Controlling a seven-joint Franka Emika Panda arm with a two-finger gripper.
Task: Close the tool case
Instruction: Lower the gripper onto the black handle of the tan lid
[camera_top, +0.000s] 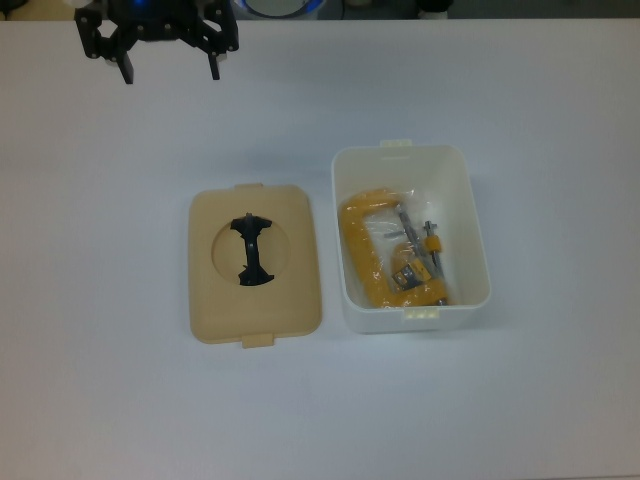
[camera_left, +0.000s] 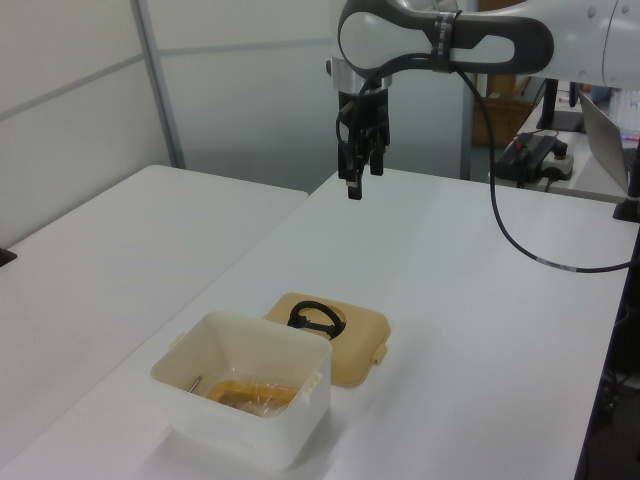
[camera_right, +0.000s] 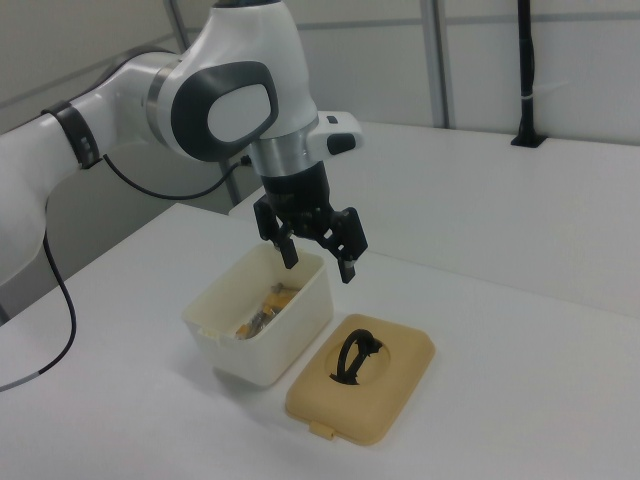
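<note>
Hovering open-fingered and empty, the gripper (camera_top: 168, 68) hung well above the table (camera_top: 100, 400). The beige lid (camera_top: 255, 263) lay flat just beside the white tub (camera_top: 470, 240), on the top view's left. Best gripped by its black handle (camera_top: 250, 250), then lowered squarely with tabs aligned.

Gripper (camera_top: 170, 60) body cut off by the top view's upper edge, yellow clamp (camera_left: 250, 394) mostly hidden behind the white tub (camera_left: 240, 430) wall in the left view, clamp's small metal parts too blurred to identify
</note>
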